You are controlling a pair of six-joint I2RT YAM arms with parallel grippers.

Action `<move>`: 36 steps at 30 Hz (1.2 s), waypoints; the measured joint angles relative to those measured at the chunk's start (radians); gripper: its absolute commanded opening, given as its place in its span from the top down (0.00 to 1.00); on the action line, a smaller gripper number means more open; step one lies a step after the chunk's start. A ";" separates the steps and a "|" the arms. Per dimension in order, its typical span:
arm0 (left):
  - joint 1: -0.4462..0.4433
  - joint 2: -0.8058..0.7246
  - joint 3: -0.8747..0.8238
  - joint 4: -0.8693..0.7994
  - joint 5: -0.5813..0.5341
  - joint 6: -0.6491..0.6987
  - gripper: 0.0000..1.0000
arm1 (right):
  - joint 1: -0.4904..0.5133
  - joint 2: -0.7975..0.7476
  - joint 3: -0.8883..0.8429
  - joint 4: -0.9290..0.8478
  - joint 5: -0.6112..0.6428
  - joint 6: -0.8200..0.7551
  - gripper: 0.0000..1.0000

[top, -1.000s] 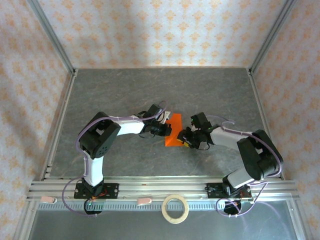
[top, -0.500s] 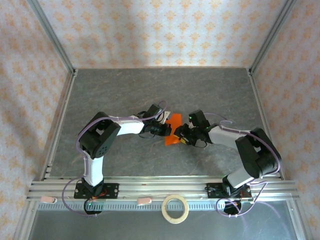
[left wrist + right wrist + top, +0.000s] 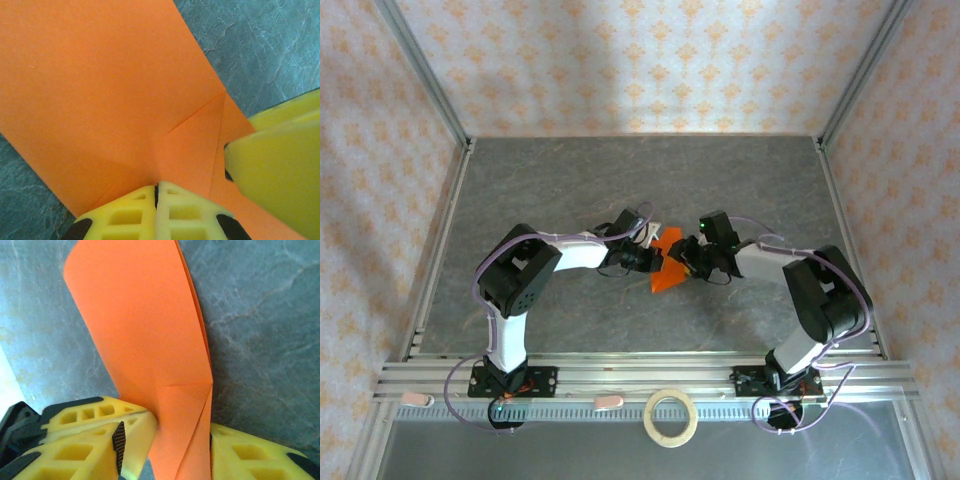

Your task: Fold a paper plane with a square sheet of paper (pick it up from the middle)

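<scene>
- The paper plane [image 3: 666, 264], bright orange, sits mid-table between the 2 grippers; in the right wrist view one folded flap [image 3: 145, 325] rises off the surface.
- The left gripper [image 3: 156, 189] has its 2 yellow fingers pressed together, pinching the paper's edge at a crease.
- The right gripper [image 3: 180, 437] has its jaws apart, straddling the raised flap, 1 finger on each side.
- Grey stone-patterned table [image 3: 570, 180] beneath.
- Pale tape ring [image 3: 671, 417] on the near ledge, well apart.
</scene>
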 measured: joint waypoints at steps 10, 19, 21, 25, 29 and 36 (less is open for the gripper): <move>0.001 -0.002 -0.013 0.023 0.008 -0.001 1.00 | -0.035 0.036 -0.022 0.134 -0.057 -0.001 0.67; 0.001 -0.005 -0.029 0.046 0.023 -0.011 0.99 | -0.056 0.056 -0.066 0.209 -0.093 -0.017 0.88; 0.001 -0.010 -0.042 0.063 0.035 -0.024 0.97 | -0.056 0.056 -0.068 0.216 -0.097 -0.017 0.91; 0.009 -0.050 -0.080 0.066 0.053 -0.051 0.88 | -0.057 0.050 -0.070 0.217 -0.100 -0.034 0.94; 0.021 -0.152 -0.147 0.109 0.055 -0.092 0.75 | -0.059 -0.013 -0.070 0.194 -0.064 -0.066 0.95; 0.070 -0.408 -0.282 0.261 -0.003 -0.180 0.75 | 0.017 -0.220 0.002 -0.032 0.253 -0.215 0.99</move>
